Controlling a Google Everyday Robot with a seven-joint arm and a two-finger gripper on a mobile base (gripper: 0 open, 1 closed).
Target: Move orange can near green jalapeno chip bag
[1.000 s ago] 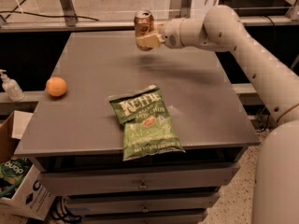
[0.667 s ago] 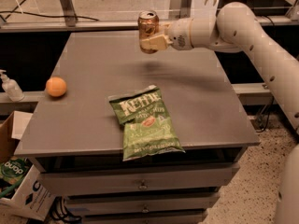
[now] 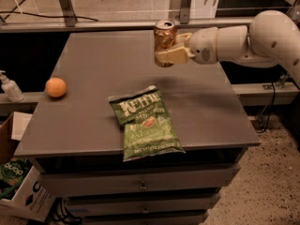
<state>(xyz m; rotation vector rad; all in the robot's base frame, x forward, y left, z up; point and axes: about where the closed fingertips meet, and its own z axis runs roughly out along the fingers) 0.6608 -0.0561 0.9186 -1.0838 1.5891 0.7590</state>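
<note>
We note the orange can (image 3: 165, 33): small, orange-brown metallic body, silver top, roughly upright. It is lifted clear of the grey table (image 3: 93, 64), over its far half, clamped low on its body between the fingers of the gripper (image 3: 165, 56), which reaches in from the right.

We note the green jalapeno chip bag (image 3: 144, 123): flat, crinkled, white "Kettle" lettering near its upper end, a small red emblem at mid-bag. It lies face up near the table's front edge, slightly skewed, its lower end at the edge. Can and bag are apart, with the can above and beyond the bag's far end.
</note>
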